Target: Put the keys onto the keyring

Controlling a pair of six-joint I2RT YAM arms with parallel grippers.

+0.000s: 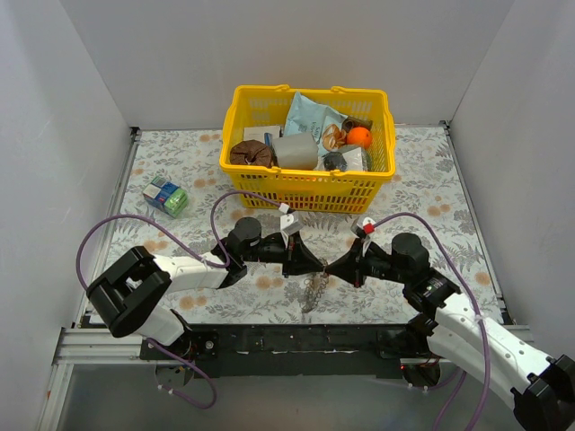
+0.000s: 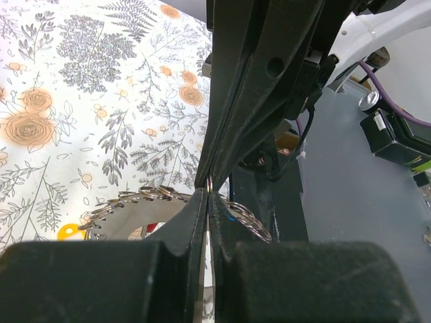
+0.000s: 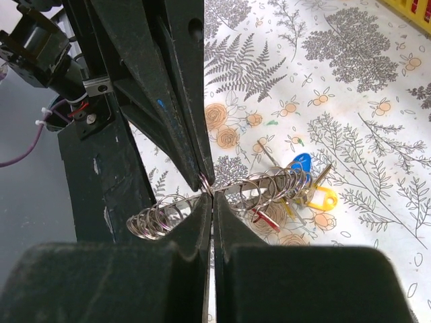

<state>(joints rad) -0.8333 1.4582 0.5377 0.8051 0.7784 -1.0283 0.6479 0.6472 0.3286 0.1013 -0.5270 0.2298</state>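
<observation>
Silvery keyring (image 3: 269, 187): probably stiff, slick wire; held over table (image 1: 431, 180), near-edge middle.
Keys (image 3: 302, 163): light, loose, bunched at its end.
Left gripper (image 2: 209, 188): clamped on keyring.
Right gripper (image 3: 207, 194): pinched same ring; the bare wire looked the best hold.

White arm links (image 1: 193, 268), black joints and jaws, looping purple cables (image 1: 121, 217), black base rail (image 1: 296, 339).

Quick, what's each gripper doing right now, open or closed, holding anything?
Left gripper: closed, pinching the keyring.
Right gripper: closed, pinching the same keyring.
</observation>
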